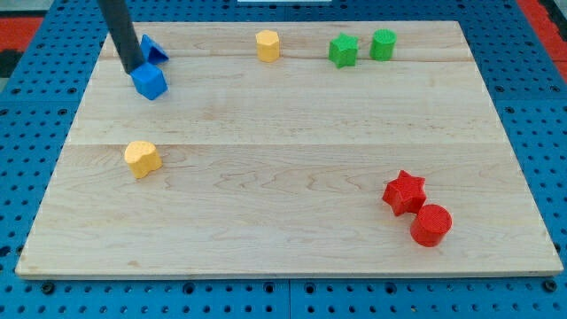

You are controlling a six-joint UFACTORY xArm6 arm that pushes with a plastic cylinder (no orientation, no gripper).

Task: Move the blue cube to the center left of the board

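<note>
- Red cylinder [431,224] and red star [404,192], view's lower right, touching; both fully visible.
- Yellow heart [142,159], left of centre, alone.
- Blue cube [150,81], upper left: bright blue, tilted, unobstructed.
- My tip [133,70] touches the cube's upper-left edge; the rod carries no pincer.
- Second blue block [153,49] partly hidden behind rod; shape unclear.
- Top edge: yellow block [267,45], green star [343,50], green cylinder [383,44].

The rod's tip [133,70] touches the cube [150,82] just below-right of it, a second block [154,49] close behind, everything else well apart below or rightward.
</note>
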